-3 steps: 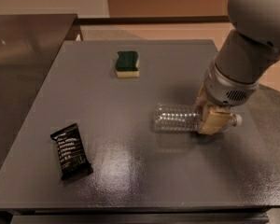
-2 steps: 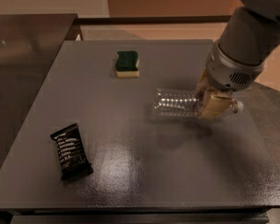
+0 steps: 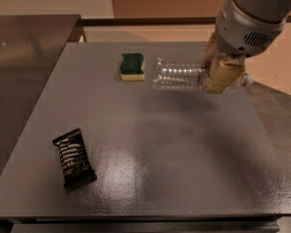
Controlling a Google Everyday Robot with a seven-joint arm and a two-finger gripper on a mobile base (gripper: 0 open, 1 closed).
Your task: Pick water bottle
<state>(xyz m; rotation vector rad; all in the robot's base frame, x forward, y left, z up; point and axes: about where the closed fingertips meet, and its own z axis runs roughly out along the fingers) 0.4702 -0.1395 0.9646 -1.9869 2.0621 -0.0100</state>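
Observation:
The water bottle (image 3: 178, 75) is a clear ribbed plastic bottle held horizontally in the air above the grey table (image 3: 150, 144), its base pointing left. My gripper (image 3: 214, 73) hangs from the arm at the upper right and is shut on the bottle's neck end, its tan fingers (image 3: 222, 76) on either side of it. The label band is hidden behind the fingers. The pale cap end (image 3: 246, 81) pokes out to the right of the gripper.
A green-and-yellow sponge (image 3: 132, 66) lies on the table just left of the bottle's base. A black snack wrapper (image 3: 73, 158) lies near the front left. A dark counter (image 3: 24, 76) borders the table on the left.
The gripper has risen with the bottle in its grasp, lifting it off the table and carrying it up toward the far side.

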